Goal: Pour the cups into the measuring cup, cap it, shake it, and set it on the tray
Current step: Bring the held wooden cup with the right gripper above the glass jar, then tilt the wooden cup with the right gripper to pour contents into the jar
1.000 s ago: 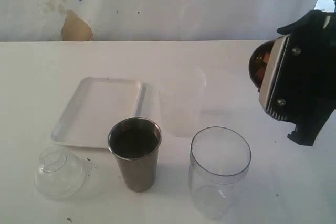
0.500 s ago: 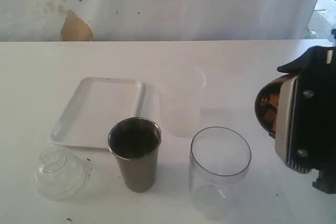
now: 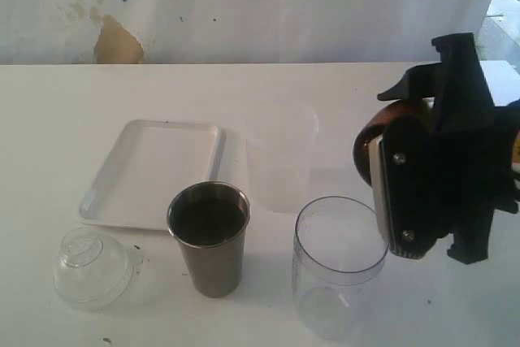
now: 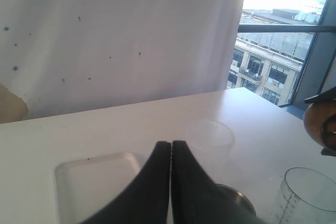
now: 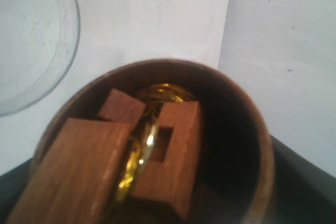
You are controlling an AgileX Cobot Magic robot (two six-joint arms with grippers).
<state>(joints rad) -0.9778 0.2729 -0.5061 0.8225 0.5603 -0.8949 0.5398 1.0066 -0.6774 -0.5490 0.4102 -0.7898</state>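
Tilt: small rounded reddish-brown wooden cup (image 3: 372,129) clamped sideways in right gripper (image 3: 392,156), at 2 o'clock of clear cylindrical measuring cup (image 3: 340,270); left gripper (image 4: 171,157) pinched closed, empty.

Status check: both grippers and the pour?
Left gripper shut, empty. Right gripper holds rounded reddish-brown wooden cup, tipped toward clear cylindrical measuring cup, contents not yet out. Nothing blocking its mouth.

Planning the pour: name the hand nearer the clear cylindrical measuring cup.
Right. The right hand, gripping the reddish-brown wooden cup, hovers just beside the clear cylindrical measuring cup at its rim. The left hand, shut and empty, sits beyond the brushed-steel tumbler, outside the exterior view.
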